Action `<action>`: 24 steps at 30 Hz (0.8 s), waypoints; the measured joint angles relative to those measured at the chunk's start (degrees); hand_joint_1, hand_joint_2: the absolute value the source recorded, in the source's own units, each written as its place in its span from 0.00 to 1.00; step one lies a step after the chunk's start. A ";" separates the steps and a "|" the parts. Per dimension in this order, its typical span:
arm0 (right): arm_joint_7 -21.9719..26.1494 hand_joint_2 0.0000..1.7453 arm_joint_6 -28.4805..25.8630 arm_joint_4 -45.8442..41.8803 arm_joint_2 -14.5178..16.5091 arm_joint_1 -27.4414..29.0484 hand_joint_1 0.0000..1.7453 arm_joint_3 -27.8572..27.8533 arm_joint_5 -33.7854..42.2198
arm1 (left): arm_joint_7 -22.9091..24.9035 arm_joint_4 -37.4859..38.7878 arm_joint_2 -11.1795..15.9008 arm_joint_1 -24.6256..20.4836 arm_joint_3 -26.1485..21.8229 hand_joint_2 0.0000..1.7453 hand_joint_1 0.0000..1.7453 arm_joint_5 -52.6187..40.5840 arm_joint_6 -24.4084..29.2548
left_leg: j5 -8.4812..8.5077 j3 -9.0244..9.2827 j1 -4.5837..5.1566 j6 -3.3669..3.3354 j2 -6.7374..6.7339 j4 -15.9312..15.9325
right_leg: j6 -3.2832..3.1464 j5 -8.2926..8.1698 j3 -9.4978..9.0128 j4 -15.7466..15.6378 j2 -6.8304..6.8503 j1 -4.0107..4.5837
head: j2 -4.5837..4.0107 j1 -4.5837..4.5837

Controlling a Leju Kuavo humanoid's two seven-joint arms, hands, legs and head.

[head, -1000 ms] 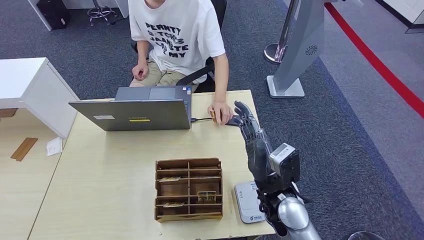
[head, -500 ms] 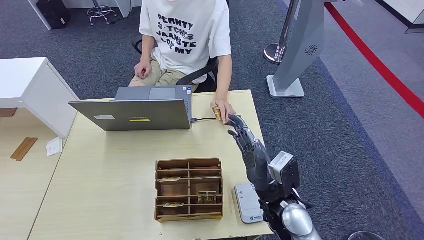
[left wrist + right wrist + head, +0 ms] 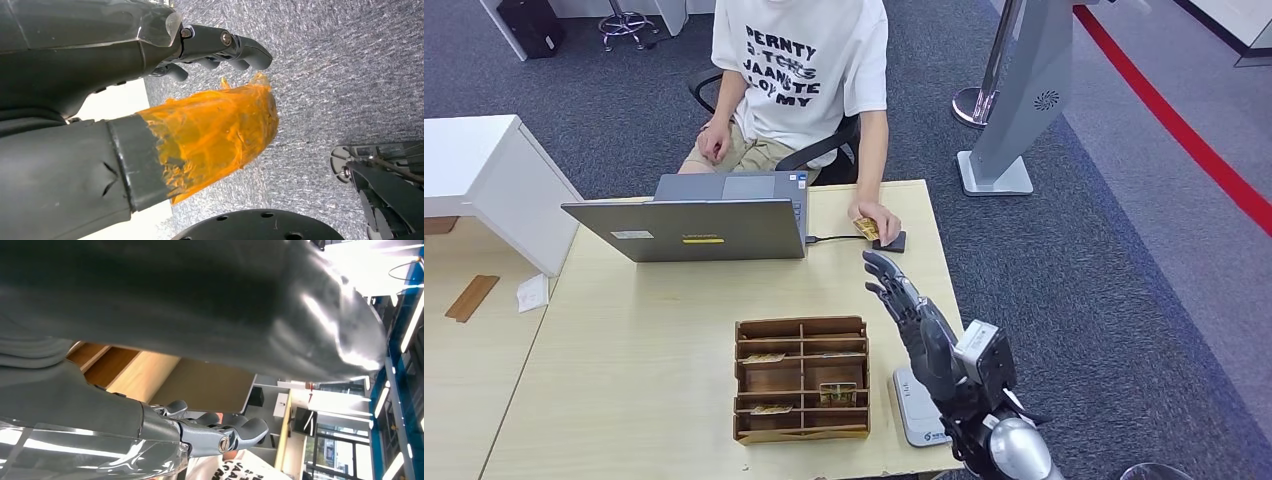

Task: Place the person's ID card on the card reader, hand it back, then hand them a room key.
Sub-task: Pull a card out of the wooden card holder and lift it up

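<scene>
Right hand empty, fingers spread, raised over desk to receive ID card person's hand holds. Left hand hangs, fingers open, empty.

Laptop sits at the table's far side, organizer box near the front, card reader just right of it.

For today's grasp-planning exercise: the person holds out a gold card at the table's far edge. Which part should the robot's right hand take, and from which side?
Probably the card's free near end, which sticks out from the person's hand toward the robot. The right hand is empty with fingers apart, so it might best come in from the robot's side, low over the table, and pinch the flat faces.
</scene>
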State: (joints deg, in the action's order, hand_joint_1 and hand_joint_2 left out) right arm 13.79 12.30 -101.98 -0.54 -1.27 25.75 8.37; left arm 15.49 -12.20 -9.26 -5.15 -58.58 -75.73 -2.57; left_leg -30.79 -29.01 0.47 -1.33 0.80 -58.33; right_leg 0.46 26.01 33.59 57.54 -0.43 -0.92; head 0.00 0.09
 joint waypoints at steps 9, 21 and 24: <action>0.02 0.00 0.22 0.00 -0.69 0.06 0.00 0.59 0.00 | -0.01 0.00 0.03 0.00 -0.06 0.00 0.00 0.00 0.01 | 0.00 0.00 0.00 0.00 0.00 0.00 | 0.00 0.00 0.00 0.00 0.00 0.00 | 0.00 0.00; 1.09 1.00 -0.33 0.00 -1.22 -0.07 0.00 2.32 -4.95 | -0.37 0.00 0.16 0.00 -0.08 0.00 0.00 0.04 0.05 | 0.00 -0.01 0.00 0.00 0.00 0.00 | 0.00 0.00 0.00 0.00 0.00 0.00 | 0.00 -0.01; 2.02 1.00 -1.68 0.00 -1.33 -0.20 0.00 3.17 -7.90 | -0.38 0.00 0.22 0.00 -0.08 0.00 0.00 0.04 0.05 | 0.00 -0.01 0.00 0.00 0.00 0.00 | 0.00 0.00 0.00 0.00 0.00 0.00 | 0.00 -0.01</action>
State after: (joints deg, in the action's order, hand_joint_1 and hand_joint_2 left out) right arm 15.81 10.62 -101.98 -1.86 -1.47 28.93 0.47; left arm 15.10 -12.20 -9.04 -5.15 -58.66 -75.69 -2.51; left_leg -30.79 -29.02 0.47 -1.33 0.81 -58.33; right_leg 0.46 26.01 33.59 57.54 -0.43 -0.92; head 0.00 0.08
